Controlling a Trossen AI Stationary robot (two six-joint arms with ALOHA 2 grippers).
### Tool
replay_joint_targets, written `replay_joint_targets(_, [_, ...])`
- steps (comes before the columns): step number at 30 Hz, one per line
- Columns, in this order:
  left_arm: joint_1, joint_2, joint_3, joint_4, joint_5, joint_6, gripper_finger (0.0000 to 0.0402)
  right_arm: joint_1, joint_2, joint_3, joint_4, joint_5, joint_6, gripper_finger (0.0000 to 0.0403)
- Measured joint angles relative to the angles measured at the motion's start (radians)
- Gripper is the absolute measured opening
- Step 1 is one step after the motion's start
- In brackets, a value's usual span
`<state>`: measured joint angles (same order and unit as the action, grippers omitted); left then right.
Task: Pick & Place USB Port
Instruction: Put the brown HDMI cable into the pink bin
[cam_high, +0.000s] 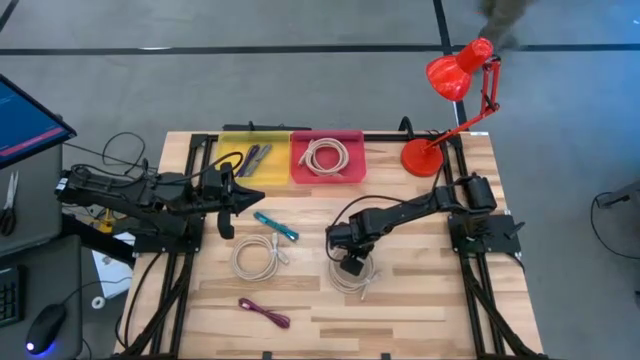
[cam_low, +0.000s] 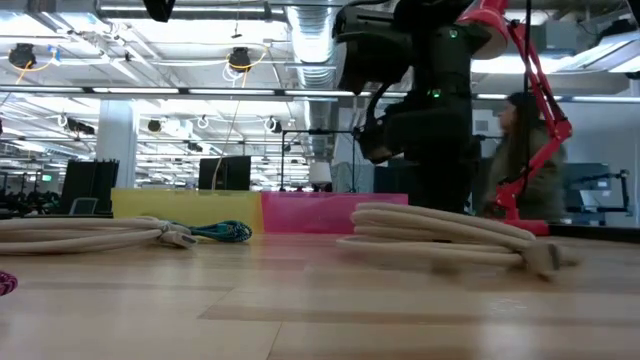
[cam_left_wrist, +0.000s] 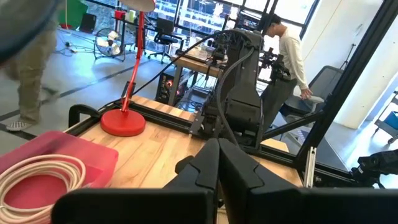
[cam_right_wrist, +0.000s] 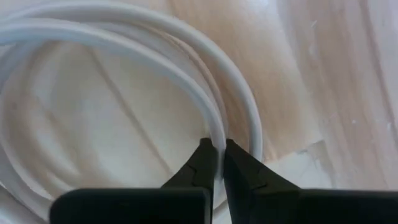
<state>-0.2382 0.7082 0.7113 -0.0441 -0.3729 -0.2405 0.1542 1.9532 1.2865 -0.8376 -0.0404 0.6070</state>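
Right wrist view: the right gripper (cam_right_wrist: 219, 163) pinches a strand of the coiled white USB cable (cam_right_wrist: 239, 102) on the wooden table (cam_right_wrist: 336, 81); the left gripper (cam_high: 228, 196), fingers together, holds nothing.

I see a red desk lamp (cam_high: 455, 95) standing at the far right corner of the counter (cam_high: 420, 300), its round base (cam_high: 422, 158) on the wood and its shade (cam_high: 447, 76) leaning out beyond the far edge. On a desk to the left sits a monitor (cam_high: 25, 120) with a blue screen, and near it a computer mouse (cam_high: 43, 328) glowing blue. From the low view I make out a person (cam_low: 525, 155) standing in the room behind the lamp's red arm. My left wrist view catches another person (cam_left_wrist: 289, 53) in a white top near a window, and a floor fan (cam_left_wrist: 104, 45) farther back.
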Motion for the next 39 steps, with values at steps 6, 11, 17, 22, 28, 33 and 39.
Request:
replay_joint_targets(6, [0.000,0.000,0.000,0.000,0.000,0.000,0.0005,0.020,-0.082,-0.001,-0.013,0.035,-0.005,0.0004])
replay_joint_targets(11, [0.000,0.000,0.000,0.000,0.000,0.000,0.0009,0.019,-0.182,0.030,-0.062,0.088,0.010,0.0002])
replay_joint_targets(17, [0.000,0.000,0.000,0.000,0.000,0.000,0.0005,-0.022,-0.291,0.128,-0.125,0.212,0.009,0.0001])
replay_joint_targets(22, [0.000,0.000,0.000,0.000,0.000,-0.002,0.0008,-0.093,-0.334,0.226,-0.145,0.307,-0.059,0.0001])
replay_joint_targets(28, [0.000,0.000,0.000,0.000,0.000,-0.003,0.0005,-0.210,-0.327,0.346,-0.153,0.380,-0.174,0.0001])
replay_joint_targets(33, [0.000,0.000,0.000,0.001,0.000,-0.003,0.0008,-0.319,-0.306,0.393,-0.119,0.385,-0.236,0.0000])
replay_joint_targets(39, [0.000,0.000,0.000,0.000,0.000,-0.003,0.0006,-0.449,-0.284,0.399,-0.029,0.383,-0.291,0.0000])
